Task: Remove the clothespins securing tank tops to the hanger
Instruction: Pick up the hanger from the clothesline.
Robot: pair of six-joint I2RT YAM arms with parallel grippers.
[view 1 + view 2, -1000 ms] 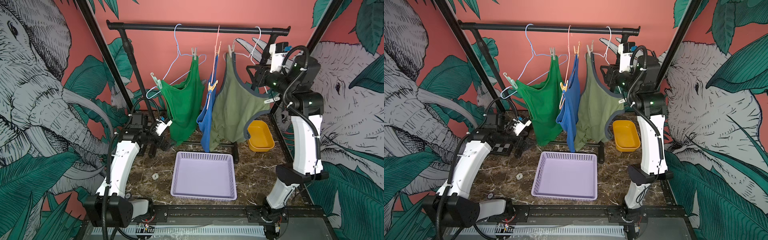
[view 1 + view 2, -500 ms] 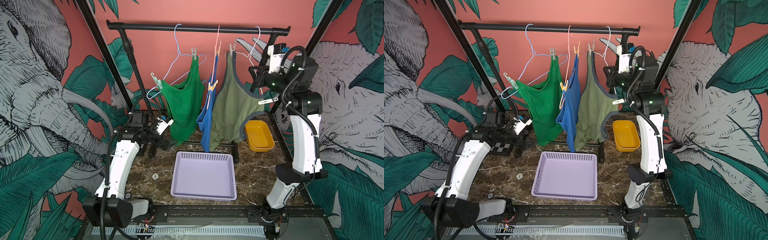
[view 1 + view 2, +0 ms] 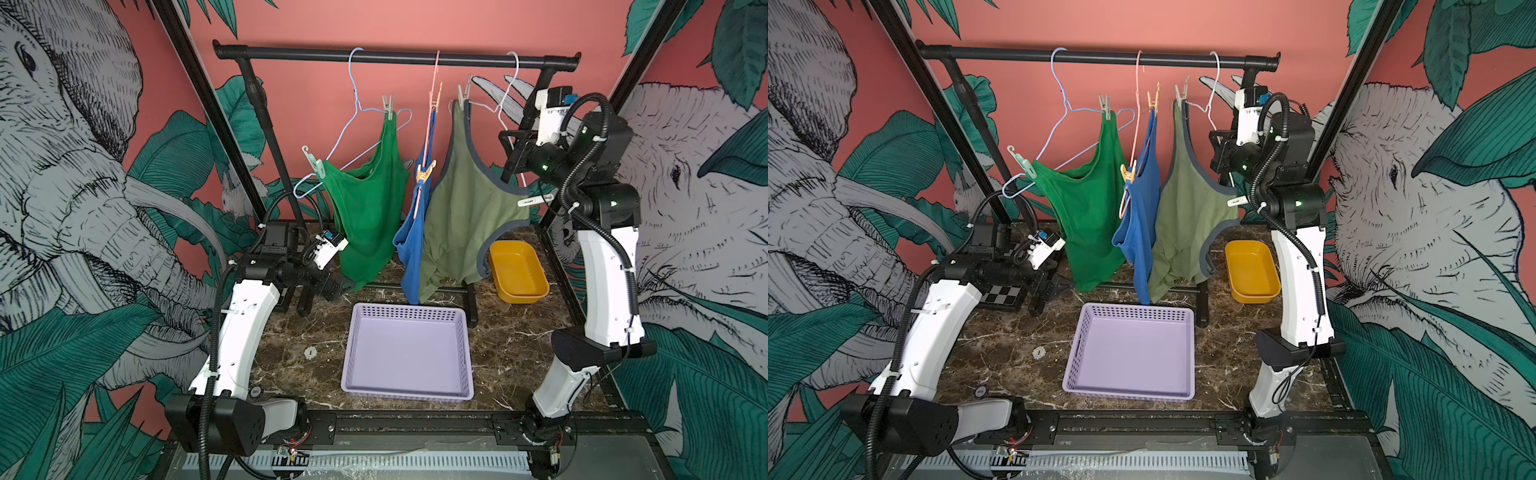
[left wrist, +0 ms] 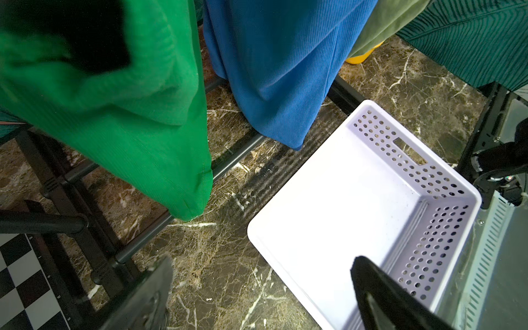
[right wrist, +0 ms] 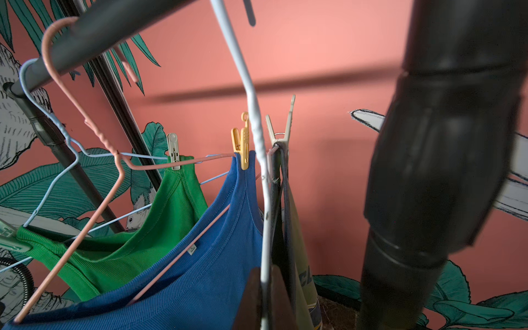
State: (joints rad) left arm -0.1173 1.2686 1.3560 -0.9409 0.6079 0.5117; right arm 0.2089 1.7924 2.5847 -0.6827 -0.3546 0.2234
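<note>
Currently the right gripper [image 5: 264, 300] is up high beside the olive top [image 3: 461, 199], under the rail [image 3: 395, 56]. Its jaws are clenched. In the right wrist view the wire of the white hanger [image 5: 251, 100] runs straight between the fingertips, so the grip looks to be on the hanger, not on a pin.

Six pins are counted in the top views, all of them clipped on.

The relation that matters:
- The beige pin [image 5: 281, 125] on the olive top's strap lies ahead of the right gripper, further along the same wire and just beside it.
- Its long axis is upright, with the handles spread upward and the jaws biting down on strap and hanger.
- The white pin [image 3: 534, 201] sits on the olive top's other strap, just below the right gripper [image 3: 513, 160]. It lies roughly level and points toward the right arm. It does not show in the wrist view.
- The yellow pin [image 5: 243, 143] on the blue top [image 5: 185, 271] stands upright one hanger further off.

The right arm is much the nearer to both olive-top pins. The left gripper [image 4: 261, 274] hangs low, jaws wide apart and holding nothing. It is over the table between the hem of the green top [image 4: 128, 128] and the basket [image 4: 445, 183], well apart from every pin.

Judgement: with the hanger pinched, the right gripper can steady it but cannot squeeze a pin. It would have to let go and re-aim at a pin's handles, or the left arm must rise a long way.
</note>
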